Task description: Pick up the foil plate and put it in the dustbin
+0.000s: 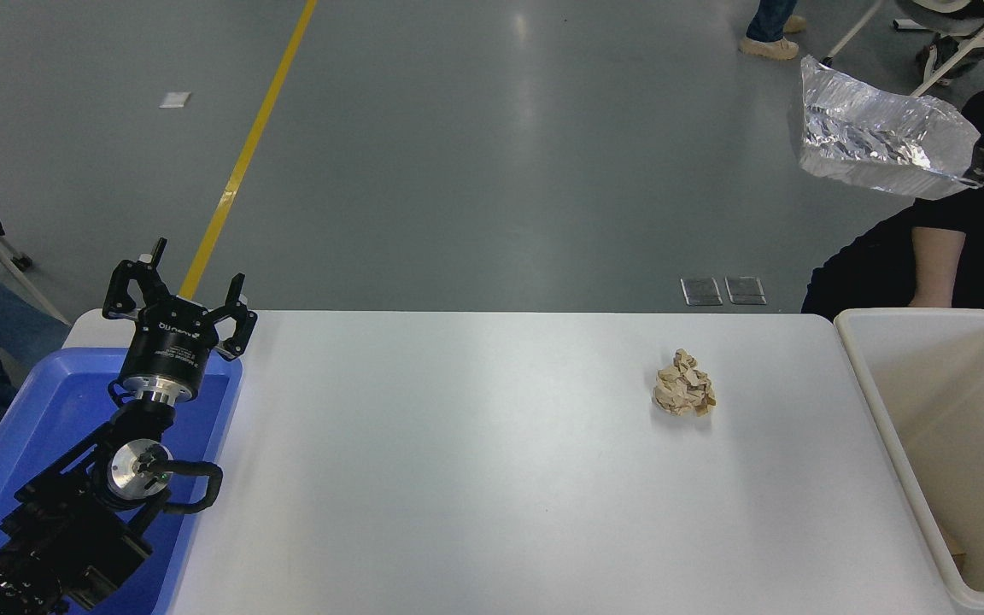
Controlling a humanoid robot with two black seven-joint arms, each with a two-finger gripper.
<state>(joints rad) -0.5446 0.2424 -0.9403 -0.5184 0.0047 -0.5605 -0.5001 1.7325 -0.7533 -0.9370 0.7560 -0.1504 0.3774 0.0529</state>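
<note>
The foil plate (881,137) hangs high at the far right, pinched by its right edge in the right hand (983,162); the dustbin (876,376) sits well below, nearer. The left hand (180,295) is parked, fingers apart

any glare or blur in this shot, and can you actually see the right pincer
Head view: a broad pale ceiling-light sheen runs down the grey floor and onto the white table; the foil plate glints brightly but its wrinkles stay sharp; the right pincer is dark against a person's black clothing, so its state is unreadable; the paper wad casts only a faint shadow.
</note>
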